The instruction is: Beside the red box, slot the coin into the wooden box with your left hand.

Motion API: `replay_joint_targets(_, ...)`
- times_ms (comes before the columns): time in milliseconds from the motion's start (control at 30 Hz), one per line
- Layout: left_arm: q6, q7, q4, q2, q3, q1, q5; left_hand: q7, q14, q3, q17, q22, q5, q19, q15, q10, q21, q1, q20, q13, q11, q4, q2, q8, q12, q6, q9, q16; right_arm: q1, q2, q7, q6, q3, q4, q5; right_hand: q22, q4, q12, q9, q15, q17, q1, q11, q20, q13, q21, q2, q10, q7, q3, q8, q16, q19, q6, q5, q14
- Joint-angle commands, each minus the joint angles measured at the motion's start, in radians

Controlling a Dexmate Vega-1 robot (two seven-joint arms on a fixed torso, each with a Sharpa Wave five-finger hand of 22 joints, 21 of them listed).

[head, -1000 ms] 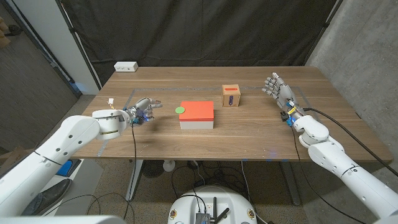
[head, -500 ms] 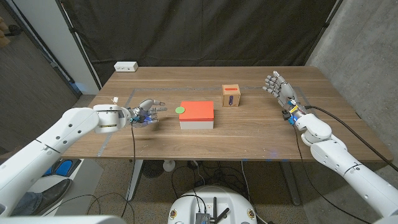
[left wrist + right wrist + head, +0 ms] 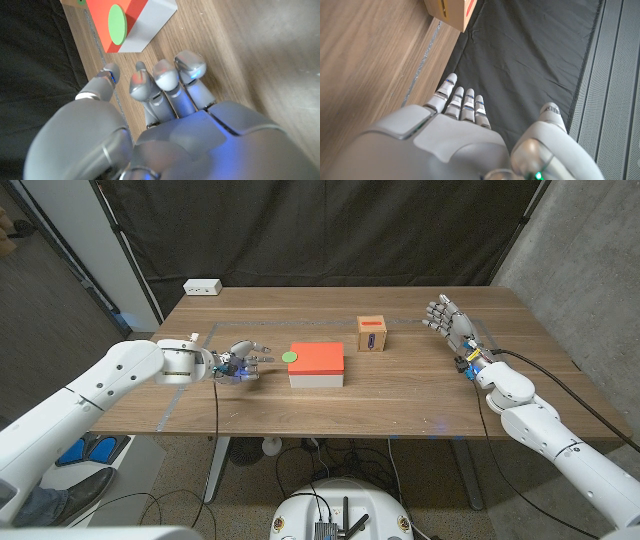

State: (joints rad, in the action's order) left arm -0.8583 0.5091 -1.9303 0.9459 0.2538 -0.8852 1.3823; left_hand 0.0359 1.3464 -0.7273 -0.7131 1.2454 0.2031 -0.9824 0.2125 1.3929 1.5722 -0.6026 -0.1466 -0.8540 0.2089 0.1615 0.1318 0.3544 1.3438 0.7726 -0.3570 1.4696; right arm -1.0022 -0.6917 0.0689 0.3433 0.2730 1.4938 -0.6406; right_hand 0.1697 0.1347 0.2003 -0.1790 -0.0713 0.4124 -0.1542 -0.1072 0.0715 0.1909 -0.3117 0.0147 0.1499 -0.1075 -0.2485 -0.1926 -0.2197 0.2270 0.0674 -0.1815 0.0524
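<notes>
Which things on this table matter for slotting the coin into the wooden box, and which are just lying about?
Part of the job:
- green coin, lying on the red box
- red box, mid-table
- wooden box, behind the red box, slot in its front
- left robot hand, empty, near the coin

Just lying about:
- white block, far corner
- right robot hand, open, idle

Head view high over the table (image 3: 400, 395); wrist views close along each hand, sharing it.

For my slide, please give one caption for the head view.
Left robot hand reaches toward green coin on red box; wooden box stands behind.
</notes>
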Motion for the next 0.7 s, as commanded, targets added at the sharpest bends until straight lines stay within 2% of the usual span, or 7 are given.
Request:
replay_joint_targets(33, -0.027, -0.028, 0.02, 0.002, 0.058, 0.055, -0.007, 0.004, 0.001, -0.011, 0.0, 0.001, -0.003, 0.004, -0.001, -0.001, 0.0, 0.01, -0.063, 0.0, 0.001, 0.004, -0.001, -0.004, -0.001, -0.009, -0.001, 0.007, -0.014, -0.01, 0.002, -0.01, -0.007, 0.0, -0.009, 0.005, 0.005, 0.004, -0.006, -0.006, 0.0, -0.002, 0.0, -0.002, 0.003, 0.002, 0.007, 0.013, -0.003, -0.003, -0.005, -0.004, 0.009, 0.006, 0.001, 0.008)
replay_joint_targets(267, -0.013, -0.047, 0.013, 0.005, 0.061, 0.058, -0.025, 0.003, 0.002, -0.015, 0.003, 0.001, -0.004, 0.004, -0.001, 0.001, 0.001, 0.017, -0.063, 0.001, 0.001, 0.004, 0.002, -0.01, 0.0, -0.012, 0.003, 0.011, -0.011, -0.013, 0.009, -0.024, -0.002, -0.002, -0.014, 0.005, 0.005, 0.004, -0.006, -0.007, -0.001, -0.002, -0.002, -0.002, 0.004, 0.005, 0.008, 0.013, -0.004, -0.003, -0.006, -0.004, 0.01, 0.008, 0.001, 0.008)
replay_joint_targets(700, -0.013, -0.035, 0.028, -0.028, 0.086, 0.079, -0.04, 0.004, 0.0, -0.028, 0.012, 0.001, -0.004, 0.005, -0.002, 0.001, 0.003, 0.012, -0.063, 0.005, 0.002, 0.009, 0.004, -0.022, 0.0, -0.017, 0.013, 0.016, -0.025, -0.019, -0.001, -0.013, -0.017, -0.002, -0.015, 0.006, 0.006, 0.003, -0.006, -0.008, -0.003, -0.002, -0.005, -0.001, 0.004, 0.011, 0.009, 0.014, -0.002, -0.003, -0.005, -0.003, 0.012, 0.009, 0.001, 0.008)
